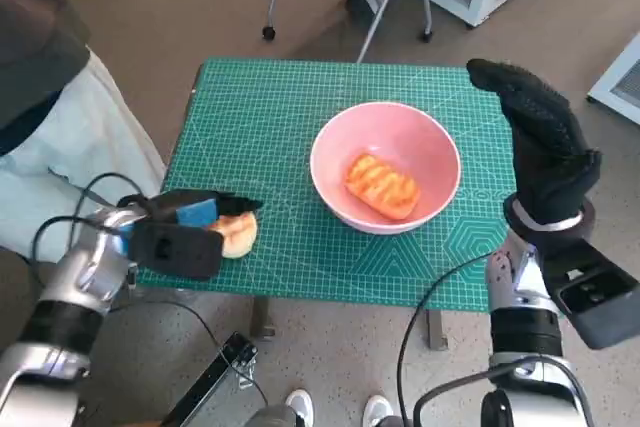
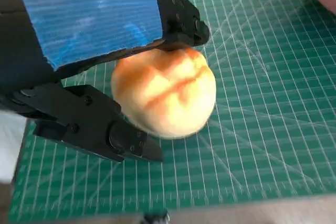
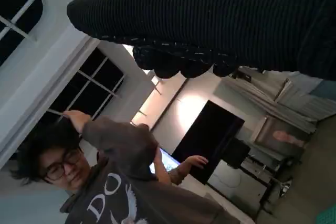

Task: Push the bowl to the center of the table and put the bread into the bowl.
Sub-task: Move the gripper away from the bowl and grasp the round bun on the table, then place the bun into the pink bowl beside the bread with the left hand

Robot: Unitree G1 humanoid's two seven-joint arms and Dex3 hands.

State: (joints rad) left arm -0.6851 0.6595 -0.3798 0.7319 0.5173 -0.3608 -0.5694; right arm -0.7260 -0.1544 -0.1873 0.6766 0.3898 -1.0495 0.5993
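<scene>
While the left hand lies low over the near left corner of the worktop, its black fingers close round a pale round bread roll. The left wrist view shows one finger pressed against the roll's upper side by the blue tape and another lying along its lower side, so the roll sits pinched between them. Its underside appears to rest on the green gridded mat, though I cannot tell whether it is just lifted off. From the head view the roll pokes out past the hand toward the middle of the worktop, well apart from the bowl.

At the far right edge of the worktop, the right hand in its knitted glove stands raised, fingers lying together and stretched toward the far side. It holds nothing and touches nothing. It is well above the height of the bowl's rim, and apart from it. In the right wrist view the glove is a dark band, with the fingertips bunched side by side.

Near the middle of the worktop, a little to the right, stands the pink bowl, upright. Inside it lies a second piece of bread, orange-brown and grill-marked, resting on the bowl's floor, toward the near side.

A person in a dark printed top shows in the right wrist view.
</scene>
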